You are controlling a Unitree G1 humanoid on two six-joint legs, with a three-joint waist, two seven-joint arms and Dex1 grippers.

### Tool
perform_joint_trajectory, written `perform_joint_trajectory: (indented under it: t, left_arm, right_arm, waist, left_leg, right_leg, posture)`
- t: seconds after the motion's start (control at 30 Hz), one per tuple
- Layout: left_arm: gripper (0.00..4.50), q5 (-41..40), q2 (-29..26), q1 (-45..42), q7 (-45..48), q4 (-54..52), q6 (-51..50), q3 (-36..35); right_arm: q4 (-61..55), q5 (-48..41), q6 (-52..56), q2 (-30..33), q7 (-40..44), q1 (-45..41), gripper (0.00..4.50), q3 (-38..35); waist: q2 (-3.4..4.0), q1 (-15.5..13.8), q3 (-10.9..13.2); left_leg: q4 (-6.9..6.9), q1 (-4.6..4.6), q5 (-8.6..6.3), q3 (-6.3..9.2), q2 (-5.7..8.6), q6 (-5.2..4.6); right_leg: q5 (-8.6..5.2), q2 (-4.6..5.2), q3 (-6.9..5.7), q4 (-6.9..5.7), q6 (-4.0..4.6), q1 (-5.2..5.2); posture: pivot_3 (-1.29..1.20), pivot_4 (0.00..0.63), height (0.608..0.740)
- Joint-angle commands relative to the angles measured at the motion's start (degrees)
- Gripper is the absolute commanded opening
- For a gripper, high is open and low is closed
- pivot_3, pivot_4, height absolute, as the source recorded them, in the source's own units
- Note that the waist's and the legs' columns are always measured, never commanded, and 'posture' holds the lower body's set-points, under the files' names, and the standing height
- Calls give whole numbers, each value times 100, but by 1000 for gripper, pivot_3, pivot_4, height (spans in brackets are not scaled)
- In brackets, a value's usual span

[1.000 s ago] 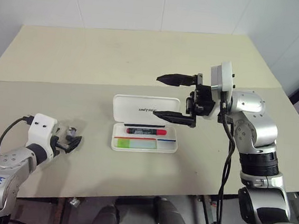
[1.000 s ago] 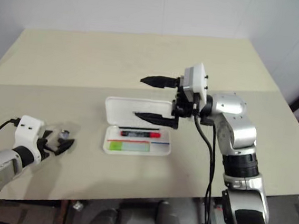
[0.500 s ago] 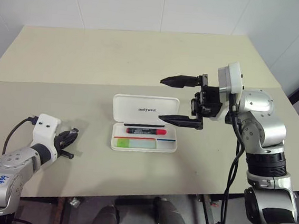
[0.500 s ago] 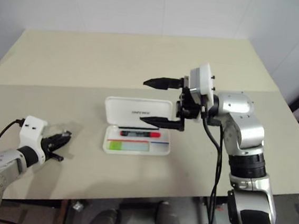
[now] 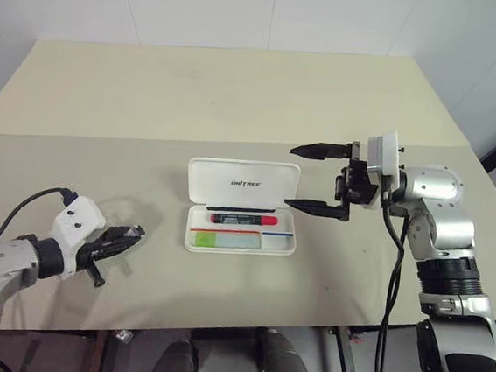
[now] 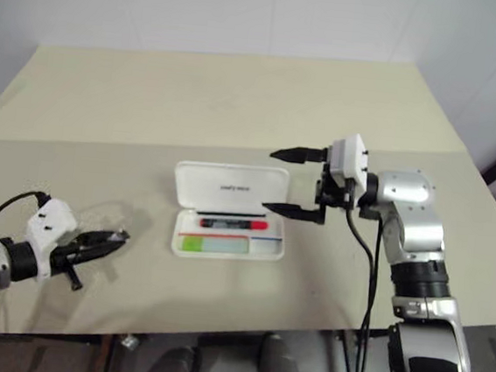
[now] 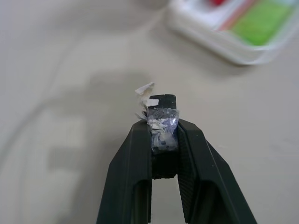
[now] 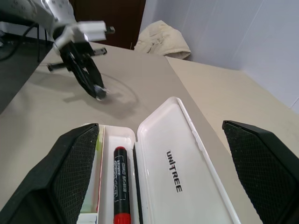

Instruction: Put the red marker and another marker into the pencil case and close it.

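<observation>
The white pencil case [image 5: 244, 184] lies open mid-table, lid standing back. In its tray lie the slim red marker [image 5: 243, 219] and, in front of it, a flat pale strip, green at its left end. My right gripper [image 5: 293, 176] hangs open just right of the lid, pointing left; the lid [image 8: 180, 163] shows between its fingers [image 8: 74, 163]. Far left of the case, my left gripper [image 5: 136, 232] is shut on a small dark object in shiny wrap [image 7: 162, 119], held just above the table.
The beige table [image 5: 195, 93] has a seam running across behind the case. Its front edge runs in front of both grippers. A black cable [image 5: 26, 209] loops from my left wrist. Bare tabletop separates the left gripper from the case.
My left gripper shut on the small object that stood on the table, lifted it and turned towards the case. My right gripper, still open, drew right and down from above the case.
</observation>
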State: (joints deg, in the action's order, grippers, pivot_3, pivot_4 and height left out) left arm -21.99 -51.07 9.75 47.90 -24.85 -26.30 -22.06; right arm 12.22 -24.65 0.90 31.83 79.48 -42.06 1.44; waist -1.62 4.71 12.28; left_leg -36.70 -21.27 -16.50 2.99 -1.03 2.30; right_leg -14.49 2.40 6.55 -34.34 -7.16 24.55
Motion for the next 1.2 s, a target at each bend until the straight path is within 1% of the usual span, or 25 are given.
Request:
perform_joint_trajectory:
  t: [0.03, 0.07, 0.17, 0.2, 0.23, 0.37, 0.6, 0.7, 0.77, 0.93, 1.2]
  left_arm:
    - [403, -124, -210, -459, 459, 112, 511, -59]
    - [403, -125, -217, -697, 480, 175, 548, 77]
    - [403, -115, -126, -1461, 511, 246, 449, 627]
    - [403, -138, -36, -1770, 526, 252, 413, 856]
    - [403, -155, 60, -2090, 588, 270, 390, 1129]
    - [403, -90, 437, -2953, 854, 524, 422, 1949]
    - [403, 141, 951, -3557, 1147, 1028, 674, 2748]
    - [403, 256, 1338, -3875, 1187, 1354, 761, 3092]
    - [403, 408, 1657, -4170, 1285, 1767, 920, 3367]
    - [403, 676, 2171, -4606, 1407, 2478, 1194, 3708]
    - [403, 1030, 2808, -5125, 1649, 3434, 1627, 4056]
  right_arm:
    - [-136, 15, -59, 287, -131, 170, 4500, -296]
    - [-173, 25, 0, 360, -168, 223, 4500, -312]
    - [-424, 23, 146, 562, -290, 431, 4500, -370]
    - [-536, 8, 205, 621, -335, 510, 4500, -399]
    - [-697, -20, 311, 700, -394, 622, 4500, -436]
    - [-1244, -103, 604, 934, -647, 1031, 4500, -608]
    - [-1959, -245, 1023, 1186, -1024, 1553, 4500, -919]
    - [-2312, -311, 1213, 1324, -1185, 1879, 4500, -1106]
    - [-2636, -345, 1364, 1452, -1308, 2194, 4500, -1264]
    - [-3237, -532, 1643, 1658, -1493, 2822, 4500, -1607]
    - [-4041, -794, 2019, 1675, -1939, 3503, 4500, -1946]
  waist:
    - [3, -32, 2]
    - [4, -47, 2]
    - [4, -72, 2]
    - [4, -85, 2]
    - [4, -85, 2]
    - [4, -120, 2]
    - [4, -105, 3]
    - [4, -143, 3]
    - [3, -166, 3]
    - [3, -211, 2]
    - [1, -194, 3]
  left_leg:
    - [0, 0, 0, 0, 2, 0]
    - [0, -1, 0, -2, 5, 0]
    - [-13, -5, 0, -4, 10, 0]
    - [-17, -6, 0, -6, 10, 0]
    - [-18, -7, 0, -6, 11, 0]
    - [-23, -10, 0, -5, 9, 0]
    - [-38, -4, 0, -5, 7, -1]
    - [-45, -3, 0, -7, 9, -1]
    - [-49, -5, 1, -7, 11, -3]
    - [-51, -11, 1, -7, 14, -3]
    - [-53, -6, 1, -7, 14, -5]
  right_leg:
    - [-13, 3, 0, 2, 24, -1]
    - [-35, 6, 0, 4, 64, -1]
    - [-30, 11, 1, 1, 53, -6]
    - [-16, 10, 2, 1, 29, -5]
    - [20, 11, 3, -1, -39, -6]
    - [22, 5, 2, -5, -46, -4]
    - [21, -6, 8, -26, -47, -4]
    - [22, -7, 15, -26, -48, -8]
    - [22, -7, 15, -24, -48, -9]
    - [25, -5, 16, -16, -57, -10]
    - [25, -8, 19, -19, -57, -12]
  posture:
    - [0, 150, 740]
    - [0, 150, 740]
    - [0, 150, 740]
    - [0, 150, 740]
    - [0, 150, 740]
    - [0, 150, 740]
    - [0, 150, 740]
    - [0, 150, 740]
    - [0, 150, 740]
    - [0, 150, 740]
    - [0, 150, 740]
